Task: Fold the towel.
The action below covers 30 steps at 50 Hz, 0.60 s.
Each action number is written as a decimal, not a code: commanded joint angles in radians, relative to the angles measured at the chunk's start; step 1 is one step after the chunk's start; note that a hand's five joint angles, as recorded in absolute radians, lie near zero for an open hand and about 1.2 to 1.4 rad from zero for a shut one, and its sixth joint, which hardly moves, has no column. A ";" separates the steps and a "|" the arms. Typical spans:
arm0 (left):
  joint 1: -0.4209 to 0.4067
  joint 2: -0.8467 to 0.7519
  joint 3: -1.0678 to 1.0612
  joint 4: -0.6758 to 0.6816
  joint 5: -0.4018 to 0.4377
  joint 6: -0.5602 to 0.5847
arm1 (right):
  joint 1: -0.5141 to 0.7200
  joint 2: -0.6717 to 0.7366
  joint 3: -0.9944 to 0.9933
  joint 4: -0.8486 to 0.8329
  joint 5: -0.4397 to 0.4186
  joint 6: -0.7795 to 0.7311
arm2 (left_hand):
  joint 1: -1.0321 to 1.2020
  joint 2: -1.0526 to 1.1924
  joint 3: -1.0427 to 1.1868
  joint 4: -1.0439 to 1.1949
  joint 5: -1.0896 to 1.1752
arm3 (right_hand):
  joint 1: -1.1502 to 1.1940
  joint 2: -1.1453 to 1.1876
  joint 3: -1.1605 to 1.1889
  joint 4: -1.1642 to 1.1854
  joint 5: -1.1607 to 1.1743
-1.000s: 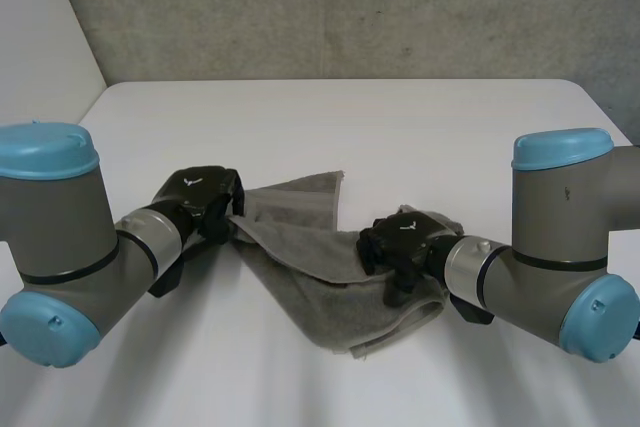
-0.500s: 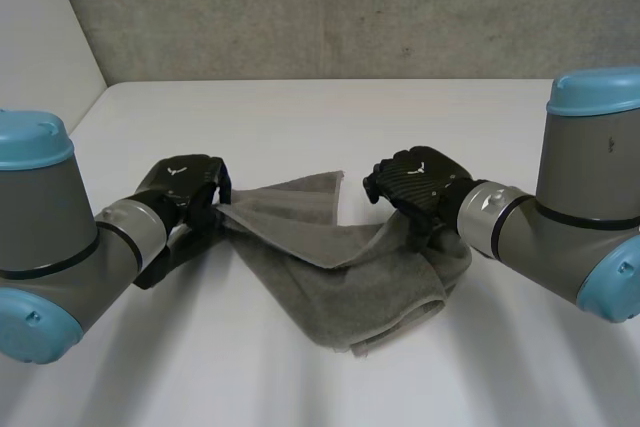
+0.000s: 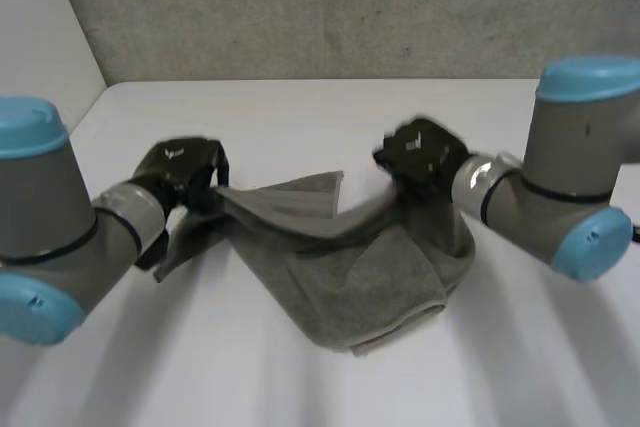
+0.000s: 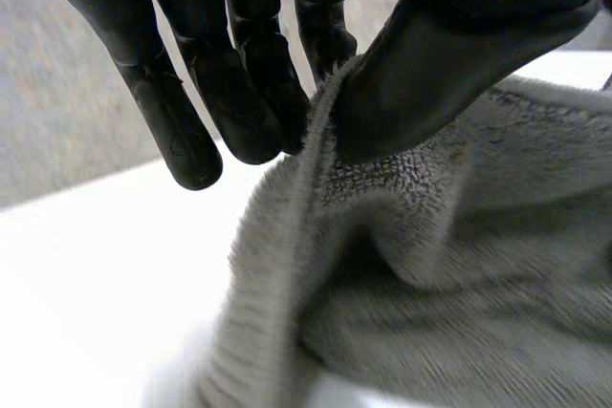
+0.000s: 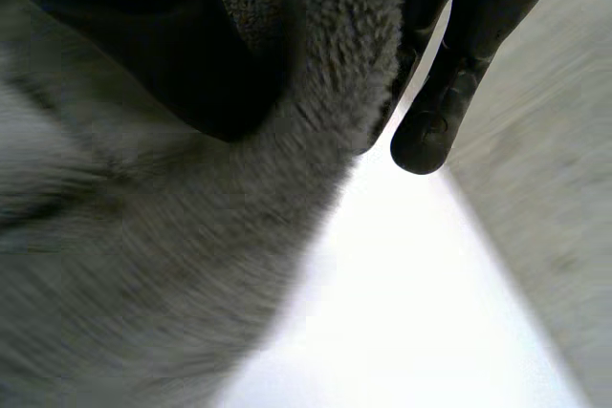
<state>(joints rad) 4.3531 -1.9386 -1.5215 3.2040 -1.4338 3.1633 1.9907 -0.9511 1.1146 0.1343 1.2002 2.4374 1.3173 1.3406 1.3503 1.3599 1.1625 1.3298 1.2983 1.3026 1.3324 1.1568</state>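
Head view: the grey towel [image 3: 350, 275] sags between my two hands, its lower fold resting on the white table [image 3: 300, 117]. My left hand [image 3: 180, 169] pinches one edge between thumb and fingers; my right hand [image 3: 420, 152] is clamped on the opposite end.

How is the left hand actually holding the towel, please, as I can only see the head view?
Observer: In the left wrist view, the left hand pinches a hemmed edge of the towel between its thumb and straight fingers.
Operator: Thank you. Does the right hand have a real grip too?
Observer: Yes. The right wrist view shows the right hand with bunched towel clamped between thumb and fingers, one fingertip sticking out past the cloth above the table.
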 commanded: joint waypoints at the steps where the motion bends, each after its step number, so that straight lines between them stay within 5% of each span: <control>1: 0.016 -0.098 0.279 0.065 0.001 0.012 | 0.013 -0.008 -0.229 -0.226 0.050 0.121 | 0.079 0.056 0.046 0.036 0.059 | 0.066 0.098 0.094 0.064 0.065; 5: 0.045 -0.111 0.574 0.086 -0.003 0.003 | 0.008 -0.058 -0.381 -0.425 0.301 0.261 | 0.079 0.056 0.046 0.036 0.059 | 0.066 0.098 0.094 0.064 0.065; 8: 0.066 -0.097 0.735 0.147 -0.036 -0.005 | 0.000 -0.112 -0.389 -0.481 0.389 0.296 | 0.079 0.056 0.046 0.036 0.059 | 0.066 0.098 0.094 0.064 0.065; 12: 0.080 -0.069 0.811 0.211 -0.079 -0.026 | -0.003 -0.162 -0.345 -0.483 0.400 0.304 | 0.079 0.056 0.046 0.036 0.059 | 0.066 0.098 0.094 0.064 0.065; 18: 0.082 -0.020 0.699 0.228 -0.050 -0.037 | 0.000 -0.236 -0.153 -0.466 0.368 0.305 | 0.079 0.056 0.046 0.036 0.059 | 0.066 0.098 0.094 0.064 0.065; 24: 0.098 0.046 0.299 0.246 0.065 -0.012 | 0.002 -0.291 0.146 -0.253 0.150 0.281 | 0.079 0.056 0.046 0.036 0.059 | -0.008 0.023 0.019 -0.011 -0.010; 30: 0.140 0.040 -0.045 0.300 0.193 0.049 | -0.001 -0.288 0.326 -0.160 0.095 0.269 | 0.079 0.056 0.046 0.036 0.059 | -0.082 -0.051 -0.055 -0.085 -0.084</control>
<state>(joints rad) 4.4633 -1.8951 -1.2928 3.4626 -1.3385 3.1625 1.9929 -1.2455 1.2780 -0.1243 1.3620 2.7183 1.3223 1.3433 1.3530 1.3605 1.1738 1.2804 1.2800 1.2990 1.2762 1.1085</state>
